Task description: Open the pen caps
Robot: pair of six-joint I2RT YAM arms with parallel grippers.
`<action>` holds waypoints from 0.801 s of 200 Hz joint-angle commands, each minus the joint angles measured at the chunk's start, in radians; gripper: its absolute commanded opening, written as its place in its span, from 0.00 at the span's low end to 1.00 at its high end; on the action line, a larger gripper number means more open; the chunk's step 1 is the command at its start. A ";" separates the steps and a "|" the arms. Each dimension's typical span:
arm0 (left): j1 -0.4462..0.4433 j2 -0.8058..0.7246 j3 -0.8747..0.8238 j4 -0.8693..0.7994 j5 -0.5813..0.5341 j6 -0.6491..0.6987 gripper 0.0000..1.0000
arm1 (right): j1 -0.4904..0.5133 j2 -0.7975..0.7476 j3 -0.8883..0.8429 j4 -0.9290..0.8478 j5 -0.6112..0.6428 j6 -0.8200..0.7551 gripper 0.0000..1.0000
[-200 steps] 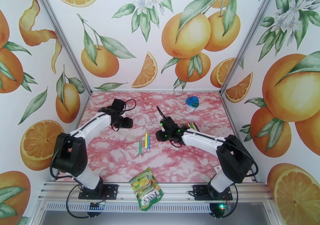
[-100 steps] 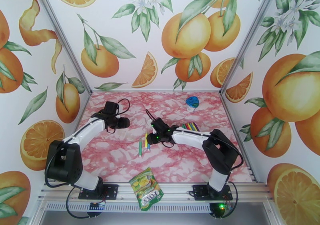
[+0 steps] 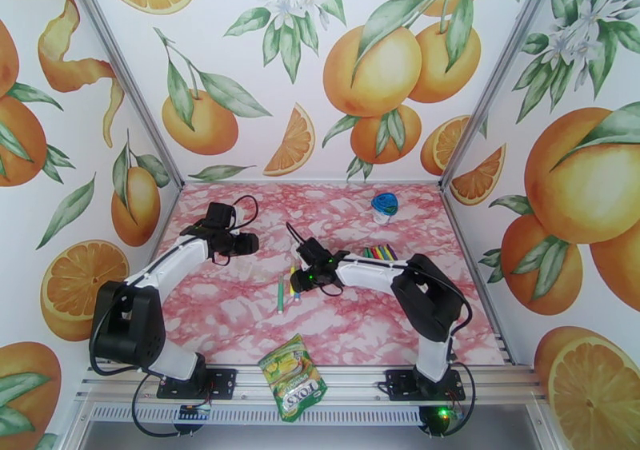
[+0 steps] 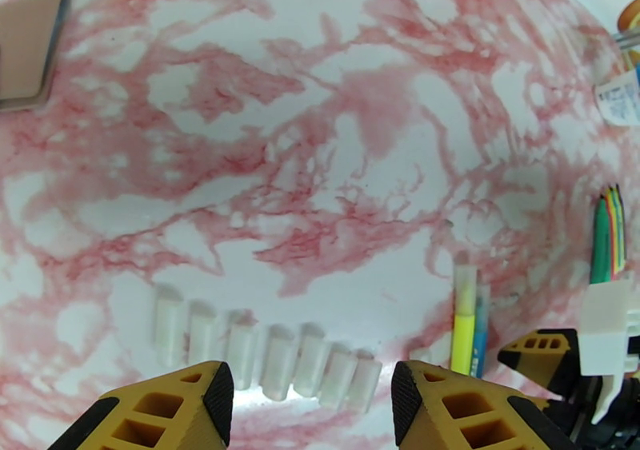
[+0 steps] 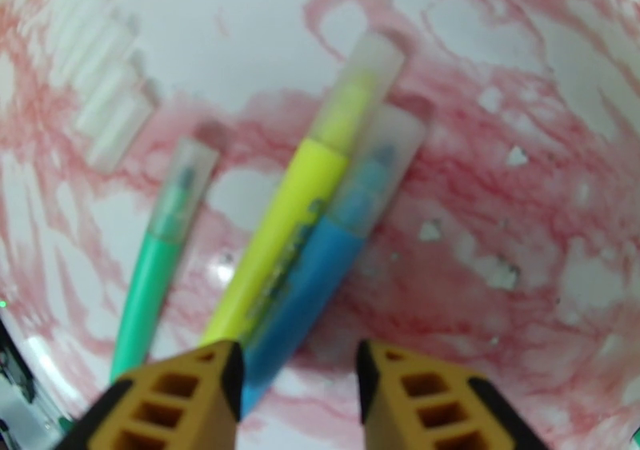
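From above, the right gripper (image 3: 302,279) hovers over the yellow pen (image 3: 293,271) and blue pen (image 3: 297,292). These lie side by side near mid-table, with their long axes running 12 to 6. The green pen (image 3: 280,295) lies parallel at the gripper's 7 o'clock, and the other pens (image 3: 380,252) are bunched well off at 2 o'clock. The left gripper (image 3: 248,244) hangs at 10 o'clock from the three pens, so the right arm is plainly the nearer. In the left wrist view, the left gripper's jaws stand apart with nothing between them. A row of clear tubes (image 4: 264,354), probably loose caps, lies just ahead of the fingertips, and the yellow and blue pens are off at 3 o'clock. The right wrist view adds what the top view cannot show. The pens run from 7 to 1 o'clock, and each carries a see-through cap at its 1 o'clock end: the yellow cap (image 5: 364,76), the blue cap (image 5: 388,156) and the green cap (image 5: 188,180). All three look seated. The right jaws are partly open and hold nothing, and the blue pen's tail passes just inside the left-hand fingertip (image 5: 220,376). The caps lie farther out along the pens than the jaws do, so a grip here would likely land on a barrel, not a cap.
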 commanded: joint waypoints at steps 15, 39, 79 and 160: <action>0.008 -0.014 -0.024 0.030 0.017 -0.010 0.57 | 0.007 0.030 0.041 -0.040 0.012 0.009 0.44; 0.007 -0.011 -0.026 0.032 0.019 -0.009 0.57 | 0.007 0.040 0.047 -0.057 0.030 0.007 0.44; 0.008 -0.010 -0.030 0.034 0.020 -0.008 0.57 | 0.008 0.043 0.054 -0.059 0.027 0.007 0.44; 0.009 -0.025 -0.041 0.032 0.019 -0.002 0.57 | 0.024 0.091 0.117 -0.142 0.126 0.006 0.43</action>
